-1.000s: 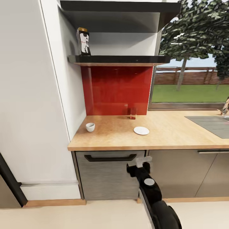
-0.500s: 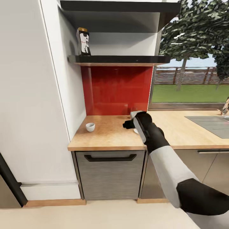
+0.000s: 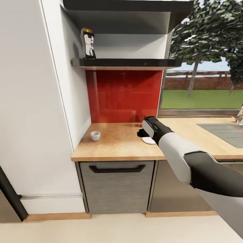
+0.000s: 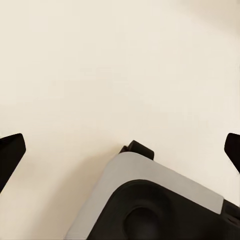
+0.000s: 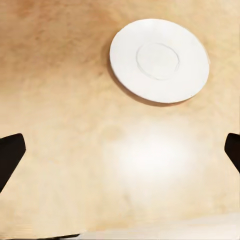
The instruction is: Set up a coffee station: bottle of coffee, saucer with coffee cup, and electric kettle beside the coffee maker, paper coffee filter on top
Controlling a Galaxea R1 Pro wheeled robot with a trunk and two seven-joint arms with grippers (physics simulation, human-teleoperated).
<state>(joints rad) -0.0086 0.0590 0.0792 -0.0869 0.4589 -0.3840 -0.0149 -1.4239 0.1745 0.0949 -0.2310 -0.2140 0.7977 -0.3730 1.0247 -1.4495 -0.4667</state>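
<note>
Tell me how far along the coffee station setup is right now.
Barely started. The bottle of coffee is on the shelf, and the coffee cup sits apart from the empty saucer. In hand: the right gripper hovers open over the countertop by the saucer. Everything is left.

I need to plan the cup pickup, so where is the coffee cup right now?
In the head view the coffee cup stands on the countertop near its left end, by the white wall, apart from the saucer to its right.
</note>
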